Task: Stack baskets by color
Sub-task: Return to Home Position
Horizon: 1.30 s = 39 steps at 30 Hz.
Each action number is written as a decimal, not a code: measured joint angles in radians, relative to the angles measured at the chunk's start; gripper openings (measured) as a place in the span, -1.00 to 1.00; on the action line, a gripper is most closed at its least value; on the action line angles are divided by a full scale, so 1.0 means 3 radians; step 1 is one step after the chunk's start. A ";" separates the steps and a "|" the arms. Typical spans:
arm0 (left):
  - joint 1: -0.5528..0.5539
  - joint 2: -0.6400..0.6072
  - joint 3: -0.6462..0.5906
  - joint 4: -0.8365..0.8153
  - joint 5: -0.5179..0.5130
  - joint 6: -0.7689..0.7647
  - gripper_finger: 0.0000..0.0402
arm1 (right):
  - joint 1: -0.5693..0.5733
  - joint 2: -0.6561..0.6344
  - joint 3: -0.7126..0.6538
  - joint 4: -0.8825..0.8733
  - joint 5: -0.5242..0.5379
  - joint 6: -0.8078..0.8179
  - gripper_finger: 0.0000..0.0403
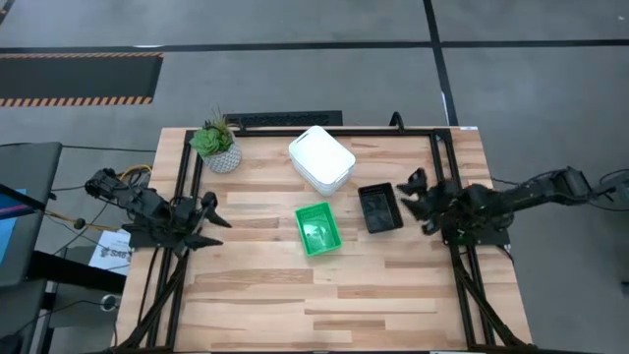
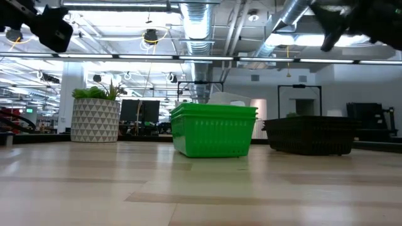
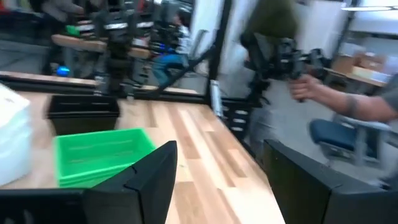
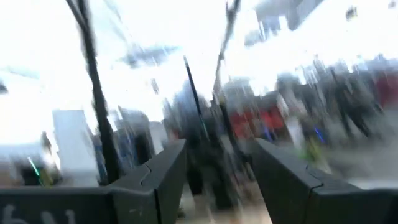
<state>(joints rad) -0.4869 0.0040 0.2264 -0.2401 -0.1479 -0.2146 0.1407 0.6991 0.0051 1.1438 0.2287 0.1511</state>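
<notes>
Nested green baskets [image 1: 317, 228] [image 2: 213, 130] [image 3: 102, 155] rest on their base at the middle of the wooden table. A white basket stack [image 1: 321, 157] [image 3: 12, 137] sits behind them. A black perforated basket [image 1: 379, 207] [image 2: 311, 134] [image 3: 84, 107] stands to their right. My left gripper [image 1: 218, 222] [image 3: 217, 149] is raised at the table's left edge, open and empty, pointing toward the baskets. My right gripper [image 1: 413, 202] [image 4: 221, 146] is raised at the right edge just beside the black basket, open and empty.
A potted plant [image 1: 216, 146] [image 2: 94, 116] stands at the far left corner. Black frame rails [image 1: 442, 157] run along both sides of the table. Bare wood lies across the near half. Beyond the right edge a person's hand [image 3: 311, 87] holds a dark device.
</notes>
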 joint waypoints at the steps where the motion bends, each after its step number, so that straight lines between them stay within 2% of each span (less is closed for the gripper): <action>1: 0.0001 0.0000 0.0000 0.0004 -0.0079 0.0001 0.12 | -0.0095 -0.0075 -0.0002 0.0144 -0.0126 0.0052 0.04; 4: 0.0002 0.0000 0.0006 0.0050 -0.0132 0.0022 0.12 | -0.0363 -0.0247 0.0001 0.0199 -0.0307 0.0398 0.04; 10: 0.0002 0.0001 0.0046 0.0089 0.0026 -0.0014 0.12 | -0.0682 -0.0734 0.0002 0.0058 -0.0521 0.0861 0.02; 15: 0.0002 -0.0003 0.0121 0.0107 0.0204 -0.0012 0.12 | -0.0714 -0.1326 0.0031 -0.0025 -0.0522 0.0624 0.03; 18: 0.0001 -0.0004 0.0084 0.0120 0.0074 0.0081 0.12 | -0.0714 -0.1752 0.0007 -0.0545 -0.0550 0.0528 0.04; 22: 0.0002 -0.0001 -0.0193 0.0374 0.0023 0.0092 0.12 | -0.0711 -0.2279 0.0004 -0.2047 -0.0546 0.0713 0.03; 25: 0.0002 -0.0004 -0.0415 0.0487 0.0042 0.0040 0.12 | -0.0710 -0.2315 0.0004 -0.2710 -0.0479 0.0792 0.02; 28: 0.0003 0.0002 -0.0596 0.0608 0.0003 0.0000 0.12 | -0.0711 -0.2281 0.0004 -0.2961 -0.0392 0.0728 0.03; 32: 0.0026 -0.0014 -0.0716 0.0971 -0.0005 0.0247 0.12 | -0.0709 -0.2307 0.0003 -0.3217 -0.0331 0.0721 0.04; 39: 0.0169 0.0051 -0.0718 0.0962 0.0099 0.0351 0.12 | -0.0603 -0.2312 0.0001 -0.3656 -0.0395 0.0314 0.04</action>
<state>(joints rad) -0.4361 0.0193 0.0109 0.0486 -0.1180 -0.1091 -0.0402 0.0053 0.0055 0.0471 0.1102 0.2454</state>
